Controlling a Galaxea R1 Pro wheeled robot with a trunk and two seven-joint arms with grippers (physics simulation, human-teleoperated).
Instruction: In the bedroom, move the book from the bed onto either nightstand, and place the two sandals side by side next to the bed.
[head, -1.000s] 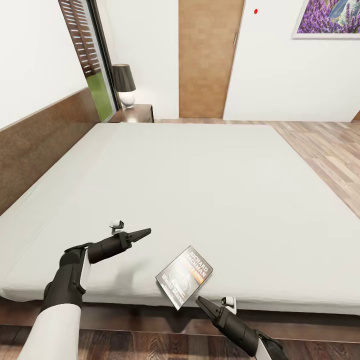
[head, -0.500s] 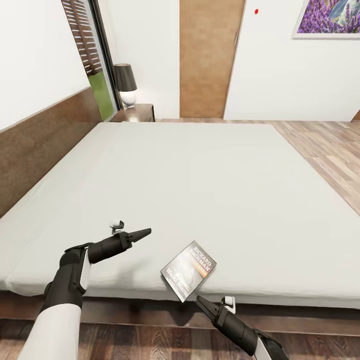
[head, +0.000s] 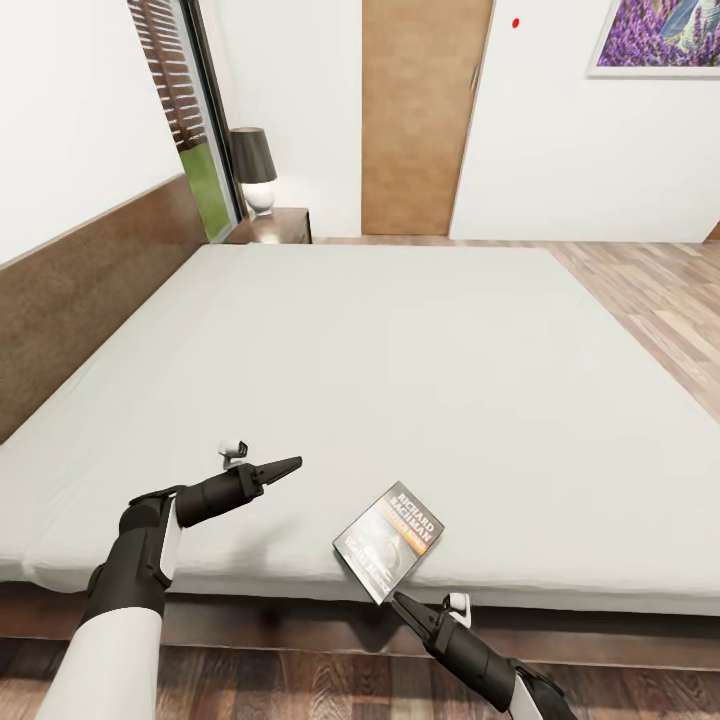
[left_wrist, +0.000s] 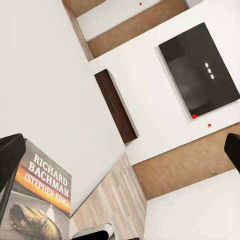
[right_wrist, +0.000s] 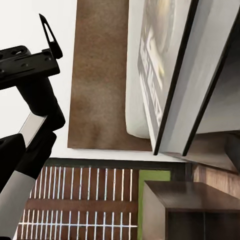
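Barely begun: thin dark grey paperback book (head: 389, 539) with orange band lying flat at near edge of pale grey-white mattressed bed (head: 400, 360), not yet on far glossy dark nightstand (head: 278, 226); right gripper (head: 403, 604) just beside it, left gripper (head: 287, 465) near, spread of both impossible to tell.

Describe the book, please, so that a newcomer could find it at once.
Find the large bed with its pale mattress. At its near edge, just beyond the right gripper, lies the book: the one small dark thing there, with an orange band and white lettering.
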